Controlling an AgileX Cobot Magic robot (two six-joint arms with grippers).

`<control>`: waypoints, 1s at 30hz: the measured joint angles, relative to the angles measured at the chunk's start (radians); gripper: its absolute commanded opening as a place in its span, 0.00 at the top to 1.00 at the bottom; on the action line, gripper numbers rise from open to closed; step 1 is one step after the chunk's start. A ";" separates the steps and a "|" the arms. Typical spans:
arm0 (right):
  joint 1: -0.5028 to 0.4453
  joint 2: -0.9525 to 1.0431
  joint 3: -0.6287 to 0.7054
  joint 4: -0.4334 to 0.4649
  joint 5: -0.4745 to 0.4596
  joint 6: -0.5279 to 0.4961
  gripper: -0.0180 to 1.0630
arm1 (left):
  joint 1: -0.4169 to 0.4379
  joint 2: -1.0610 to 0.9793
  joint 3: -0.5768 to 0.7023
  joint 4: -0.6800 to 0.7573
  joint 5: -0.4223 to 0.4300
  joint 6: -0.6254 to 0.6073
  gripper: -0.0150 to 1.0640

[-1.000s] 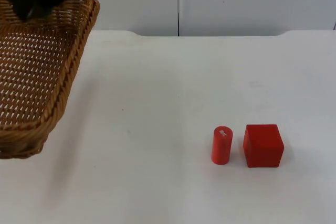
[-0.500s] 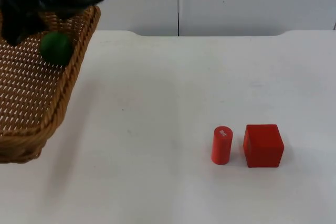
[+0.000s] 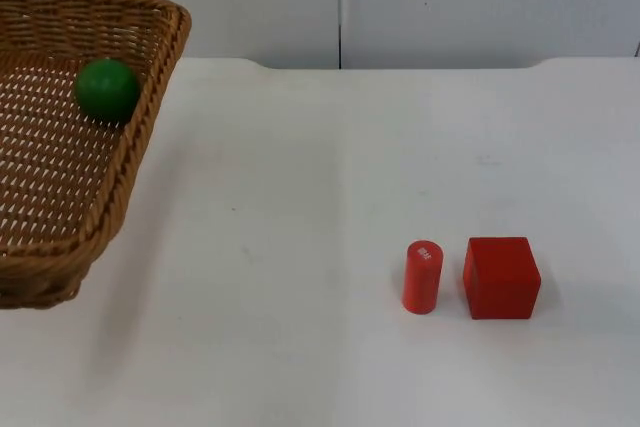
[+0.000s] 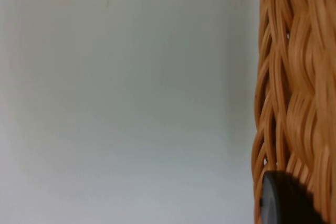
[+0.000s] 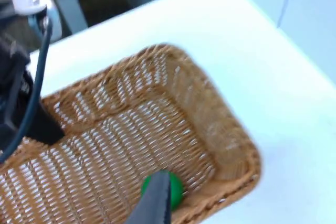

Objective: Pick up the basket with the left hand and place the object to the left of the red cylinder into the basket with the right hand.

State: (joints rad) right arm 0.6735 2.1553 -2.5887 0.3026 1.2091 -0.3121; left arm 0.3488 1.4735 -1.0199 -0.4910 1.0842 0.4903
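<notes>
The wicker basket (image 3: 120,162) hangs tilted above the table's left side, casting a shadow beneath. A green ball (image 3: 107,90) lies inside it against the far right wall. My left gripper (image 4: 286,199) is shut on the basket's rim (image 4: 289,77); the right wrist view shows it (image 5: 38,127) at the basket's (image 5: 231,145) far end. My right gripper (image 5: 157,190) is open and high above the basket, over the green ball (image 5: 169,188), holding nothing. The red cylinder (image 3: 422,276) stands on the table at the front right.
A red cube (image 3: 501,277) sits just right of the red cylinder, a small gap between them. White table (image 3: 300,177) stretches between the basket and the two red pieces. The grey partition wall (image 3: 420,2) closes the back.
The right arm, over the basket a second ago, has drawn away upward after letting go of the green ball. The ball rests in the basket. The basket has shifted slightly.
</notes>
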 measured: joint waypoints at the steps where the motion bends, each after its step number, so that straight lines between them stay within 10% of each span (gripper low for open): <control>1: -0.006 -0.011 0.006 0.002 0.000 0.000 0.20 | 0.000 0.000 0.000 0.000 0.000 0.000 0.99; 13: 0.005 -0.242 0.393 -0.277 -0.020 0.127 0.20 | 0.000 0.000 0.000 -0.010 0.000 0.004 0.99; 30: 0.006 -0.860 1.319 -0.295 -0.287 0.161 0.20 | -0.004 0.000 0.000 -0.032 -0.014 0.008 0.99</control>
State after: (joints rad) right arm 0.6796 1.2948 -1.2697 0.0078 0.9218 -0.1509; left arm 0.3445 1.4735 -1.0199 -0.5235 1.0699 0.4983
